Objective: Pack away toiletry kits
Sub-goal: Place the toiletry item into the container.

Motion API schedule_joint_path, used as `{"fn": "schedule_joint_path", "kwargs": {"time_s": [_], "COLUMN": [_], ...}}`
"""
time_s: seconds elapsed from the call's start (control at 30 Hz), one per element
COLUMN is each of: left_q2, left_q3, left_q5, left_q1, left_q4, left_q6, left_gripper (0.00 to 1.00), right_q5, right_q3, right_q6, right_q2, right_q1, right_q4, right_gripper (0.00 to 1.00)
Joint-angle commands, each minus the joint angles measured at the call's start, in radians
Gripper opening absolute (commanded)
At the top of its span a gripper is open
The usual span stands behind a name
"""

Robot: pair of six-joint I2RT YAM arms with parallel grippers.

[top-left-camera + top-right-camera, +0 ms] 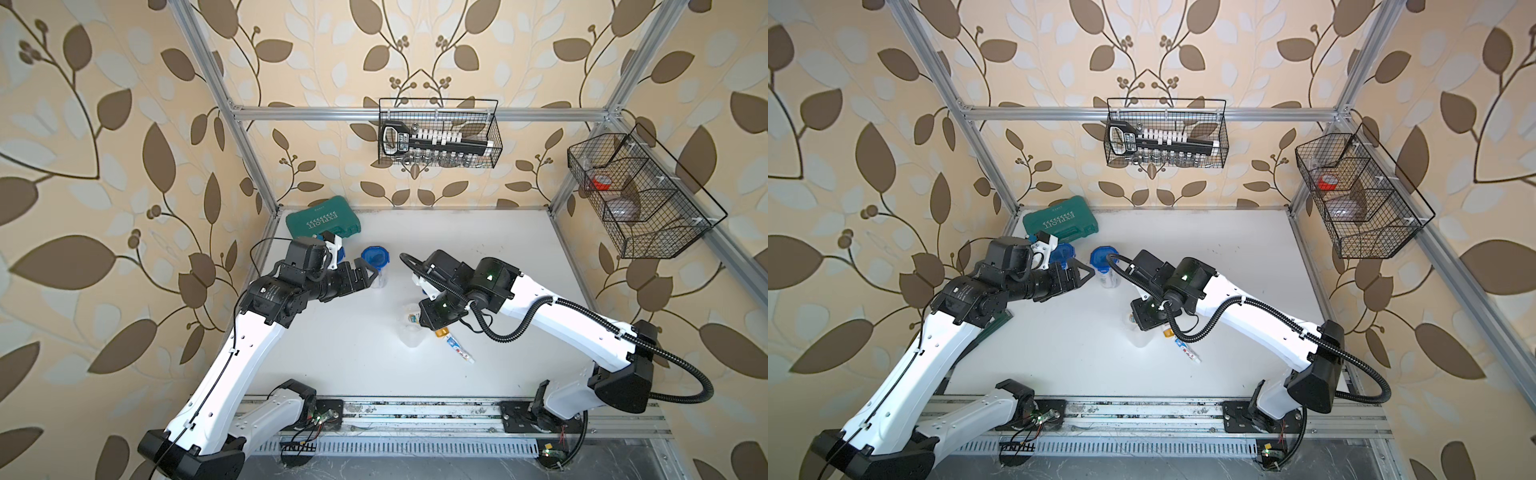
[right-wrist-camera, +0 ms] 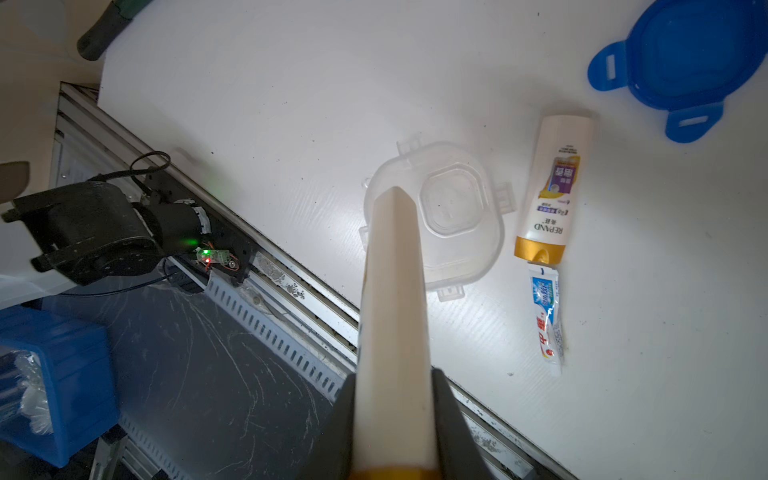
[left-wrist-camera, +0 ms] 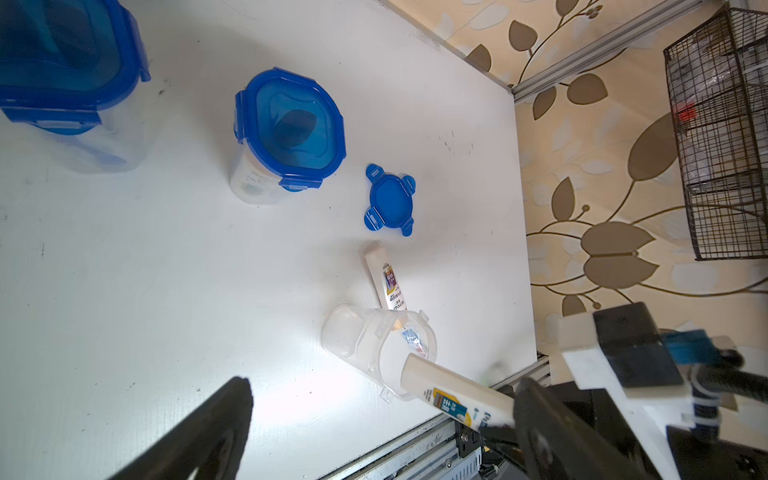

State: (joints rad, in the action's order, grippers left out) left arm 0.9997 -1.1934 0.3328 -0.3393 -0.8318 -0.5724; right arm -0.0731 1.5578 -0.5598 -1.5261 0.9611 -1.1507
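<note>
At the far left corner of the white desk (image 1: 332, 353), a green tool case (image 1: 323, 222) lies flat by the frame. In front of it the left claw (image 1: 366, 274) stands spread wide with nothing in it, its fingers next to a lidded jar (image 1: 375, 257) of clear plastic with a blue top. A second lidded jar (image 3: 62, 62) stands near, largely hidden behind that arm's wrist in both top views.

Seen from the left wrist, a loose lid (image 3: 390, 199), blue with four tabs out, lies flat on the desk between the lidded jar and the items at centre.

There, an open jar (image 2: 453, 208) stands without a lid. The right claw (image 2: 395, 415) is clamped on a white bottle (image 2: 395, 291) near its gold cap, and the bottle's flat end is at the jar's mouth. Whether it has entered cannot be told.

Just right of the jar, a second bottle (image 2: 548, 187) lies flat, its gold cap end to end with a toothpaste tube (image 2: 546, 316).

A wire basket (image 1: 440, 133) hangs on the back rail. Another basket (image 1: 640, 195) hangs on the right frame.
</note>
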Motion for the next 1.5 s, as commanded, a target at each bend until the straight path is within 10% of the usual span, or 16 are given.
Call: {"fn": "schedule_joint_path", "kwargs": {"time_s": [0.0,0.53,1.47], "left_q2": [-0.001,-0.019,0.016], "left_q3": [-0.029,-0.023,-0.136], "left_q5": [-0.009,-0.032,0.014], "left_q1": [0.0,-0.004,-0.003], "left_q4": [0.002,-0.027,-0.097], "left_q6": [0.036,0.059,0.02], "left_gripper": [0.99,0.99,0.99], "right_q5": [0.072,0.119,0.21], "right_q3": [0.039,0.212,0.359], "right_q6": [0.013,0.175,0.099], "right_q2": [0.002,-0.286,-0.301], "right_q1": [0.005,0.019,0.046], "right_q4": [-0.057,-0.132,-0.171], "right_gripper": [0.0,0.05,0.57]}}
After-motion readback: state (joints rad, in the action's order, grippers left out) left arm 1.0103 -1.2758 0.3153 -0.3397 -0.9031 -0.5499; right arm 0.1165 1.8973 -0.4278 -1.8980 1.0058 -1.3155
